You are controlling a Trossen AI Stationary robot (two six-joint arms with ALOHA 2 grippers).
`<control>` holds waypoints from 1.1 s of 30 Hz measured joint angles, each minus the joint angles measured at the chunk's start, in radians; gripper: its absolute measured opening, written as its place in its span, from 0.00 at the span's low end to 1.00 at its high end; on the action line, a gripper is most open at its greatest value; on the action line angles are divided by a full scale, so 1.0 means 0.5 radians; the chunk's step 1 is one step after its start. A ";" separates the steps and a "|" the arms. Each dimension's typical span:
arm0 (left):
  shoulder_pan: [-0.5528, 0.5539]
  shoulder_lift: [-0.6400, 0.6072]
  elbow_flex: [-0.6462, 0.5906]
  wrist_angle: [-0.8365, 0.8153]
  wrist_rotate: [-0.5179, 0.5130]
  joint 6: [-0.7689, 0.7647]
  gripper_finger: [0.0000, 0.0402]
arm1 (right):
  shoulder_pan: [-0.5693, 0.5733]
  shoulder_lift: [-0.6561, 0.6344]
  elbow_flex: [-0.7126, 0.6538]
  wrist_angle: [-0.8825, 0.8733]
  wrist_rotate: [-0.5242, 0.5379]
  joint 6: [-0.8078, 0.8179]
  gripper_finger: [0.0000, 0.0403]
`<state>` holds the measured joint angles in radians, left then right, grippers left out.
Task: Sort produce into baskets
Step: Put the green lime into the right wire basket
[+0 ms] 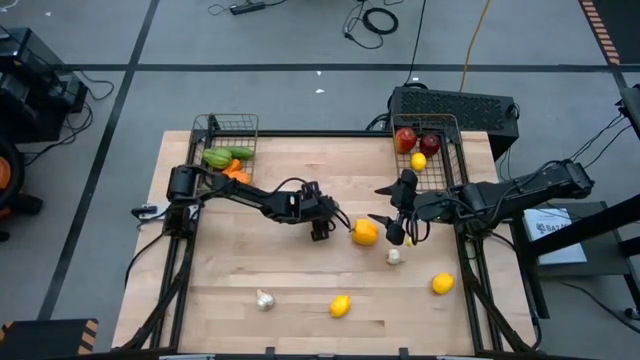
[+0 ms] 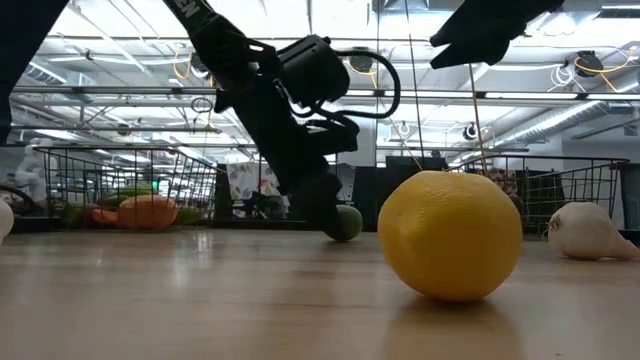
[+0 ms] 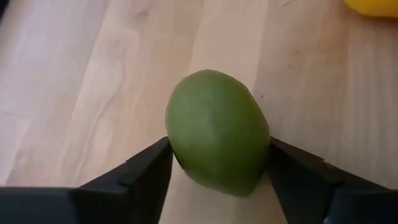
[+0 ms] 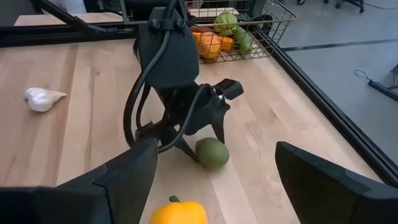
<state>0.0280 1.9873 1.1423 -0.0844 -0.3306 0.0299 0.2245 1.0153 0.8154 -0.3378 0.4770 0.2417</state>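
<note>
A smooth green oval fruit [image 3: 214,130] lies on the wooden table near its middle, also seen in the low view [image 2: 346,222] and the right wrist view [image 4: 212,152]. My left gripper [image 3: 217,177] is down at the table with one finger on each side of it. My right gripper [image 1: 380,205] hangs open above the table, to the right of a yellow pepper [image 1: 365,232]. The left wire basket [image 1: 212,128] holds green and orange produce, the right basket [image 1: 452,128] red apples and a lemon. My left gripper pinches the green fruit between its two fingers [image 3: 149,168], which meet the fruit's two opposite sides [image 3: 177,149]. The fingers slant down from the table's left side. The fruit's underside rests on the table.
Loose on the table lie two lemons [image 1: 341,306] [image 1: 443,284] and two garlic bulbs [image 1: 265,299] [image 1: 395,256]. A black box [image 1: 455,105] stands behind the right basket. Bare wood lies at the table's near left.
</note>
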 joint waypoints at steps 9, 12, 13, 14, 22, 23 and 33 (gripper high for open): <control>-0.006 -0.006 0.027 -0.028 -0.044 0.060 0.48 | 0.001 0.000 0.000 -0.015 -0.015 -0.059 0.78; -0.027 -0.068 0.092 -0.156 -0.041 0.059 0.50 | 0.036 0.002 0.000 -0.087 -0.026 -0.060 0.78; -0.038 -0.089 0.125 -0.199 -0.035 0.059 0.51 | 0.059 0.002 0.000 -0.113 -0.026 -0.059 0.78; -0.052 -0.121 0.154 -0.228 -0.016 0.058 0.52 | 0.087 0.002 -0.007 -0.123 -0.029 -0.062 0.78; -0.169 -0.485 0.264 -0.384 0.323 0.059 0.52 | 0.313 0.092 -0.192 0.116 -0.074 -0.344 0.78; -0.184 -0.528 0.264 -0.390 0.373 0.058 0.52 | 0.325 0.133 -0.198 0.153 -0.072 -0.428 0.78; -0.327 -0.668 0.257 -0.411 0.556 0.059 0.53 | 0.413 0.579 -0.192 0.970 0.141 -1.326 0.78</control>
<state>-0.1353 1.6531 1.2709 -0.2900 -0.0525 0.0593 0.4308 1.3049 0.7192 0.1475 0.5476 -0.4214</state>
